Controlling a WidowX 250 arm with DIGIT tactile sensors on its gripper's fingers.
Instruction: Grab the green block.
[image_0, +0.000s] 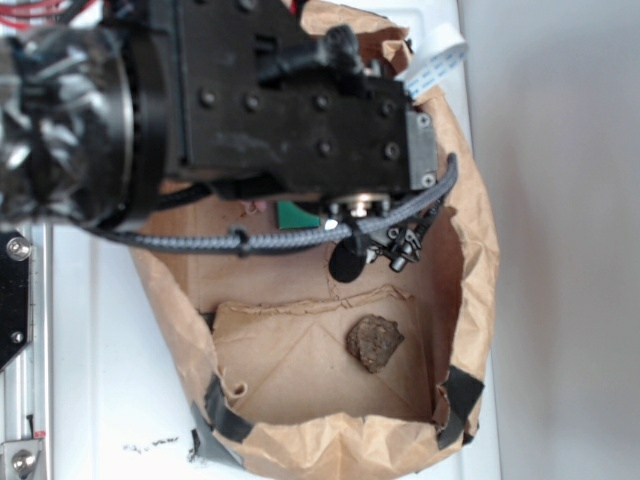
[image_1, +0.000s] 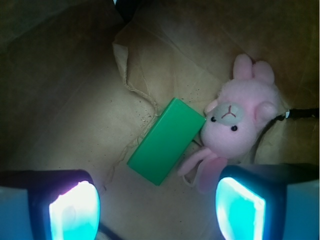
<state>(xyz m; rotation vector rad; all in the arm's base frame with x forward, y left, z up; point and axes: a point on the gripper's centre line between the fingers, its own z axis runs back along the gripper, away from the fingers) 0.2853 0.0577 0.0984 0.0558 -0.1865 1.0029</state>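
Ahead of the gripper (image_1: 157, 210), between its spread, glowing fingers (image_1: 75, 212), the green block (image_1: 166, 141) lies flat and diagonal on the paper bag's (image_0: 300, 375) creased floor, matte and slab-shaped, untouched. Its far-right end touches a fuzzy pink plush bunny (image_1: 240, 120). A lumpy brown rock (image_0: 374, 343) sits well apart; bag walls close in all round.

Block (image_1: 166, 141) lies flat on bag (image_0: 470, 300) floor, bunny (image_1: 239, 120) touching its right end. End effector (image_1: 157, 207) above, w/ rock (image_0: 374, 343) apart nearer bag's front.
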